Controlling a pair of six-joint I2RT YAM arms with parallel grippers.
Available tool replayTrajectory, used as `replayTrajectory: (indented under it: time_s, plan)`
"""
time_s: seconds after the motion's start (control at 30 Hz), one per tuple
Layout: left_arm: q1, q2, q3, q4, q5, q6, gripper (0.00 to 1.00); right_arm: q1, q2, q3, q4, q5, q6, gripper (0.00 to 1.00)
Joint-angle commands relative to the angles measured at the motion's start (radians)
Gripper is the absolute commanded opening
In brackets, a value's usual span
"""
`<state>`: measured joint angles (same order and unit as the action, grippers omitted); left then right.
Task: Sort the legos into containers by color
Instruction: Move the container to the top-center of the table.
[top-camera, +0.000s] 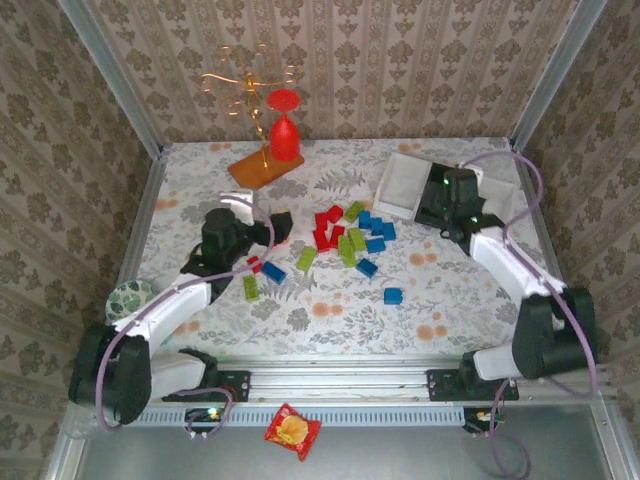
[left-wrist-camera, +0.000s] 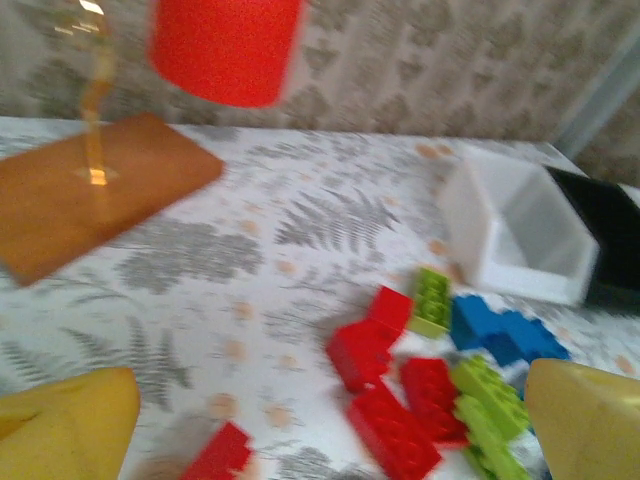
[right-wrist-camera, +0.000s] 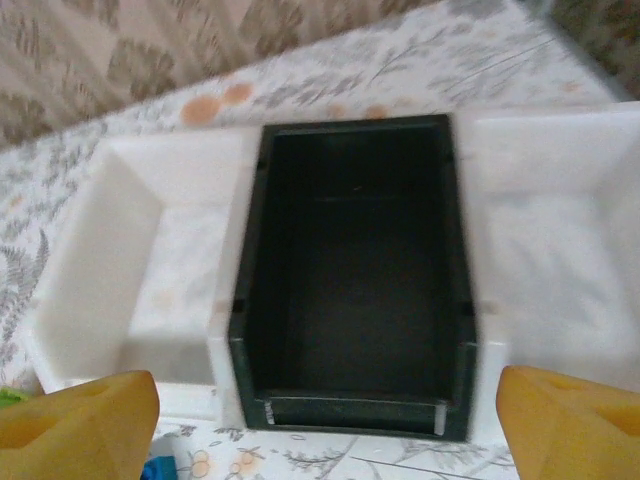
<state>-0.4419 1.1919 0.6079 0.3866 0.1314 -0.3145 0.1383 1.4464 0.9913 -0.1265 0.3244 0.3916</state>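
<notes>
Right gripper (right-wrist-camera: 325, 432) over shallow black tray (right-wrist-camera: 352, 262)

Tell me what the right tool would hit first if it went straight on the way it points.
Most likely the black tray. In the wrist view it lies centred ahead of the right tool, whose fingers are spread wide. Depth is unclear, so its near wall or floor could come first.
</notes>
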Motion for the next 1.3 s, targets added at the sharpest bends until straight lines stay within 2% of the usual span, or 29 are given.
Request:
replayTrajectory:
  time_s: [0.0,0.23,0.43,0.57,1.03,1.13,1.27]
  plan:
    - [-0.063,0.030,0.046,-0.022,-0.009,-0.004,1.00,0.026,0.138,0.123,-0.127,-0.016,-0.012,0.82]
    - [-0.101,0.036,0.065,-0.071,-0.039,0.012,1.00,-0.011,0.418,0.382,-0.271,-0.057,-0.008,0.61]
    - [-0.101,0.015,0.051,-0.091,-0.076,0.025,1.00,-0.029,0.560,0.530,-0.340,-0.139,0.008,0.51]
    - [-0.101,0.017,0.049,-0.092,-0.084,0.020,1.00,-0.029,0.637,0.629,-0.378,-0.149,0.012,0.43]
    - [-0.101,0.009,0.034,-0.111,-0.091,0.014,1.00,0.091,0.852,0.979,-0.515,-0.174,-0.061,0.39]
    - [-0.101,0.002,0.029,-0.123,-0.093,0.015,1.00,0.122,0.857,0.989,-0.532,-0.173,-0.083,0.37]
    - [-0.101,-0.012,0.014,-0.124,-0.105,0.018,1.00,0.156,0.806,0.908,-0.493,-0.189,-0.099,0.37]
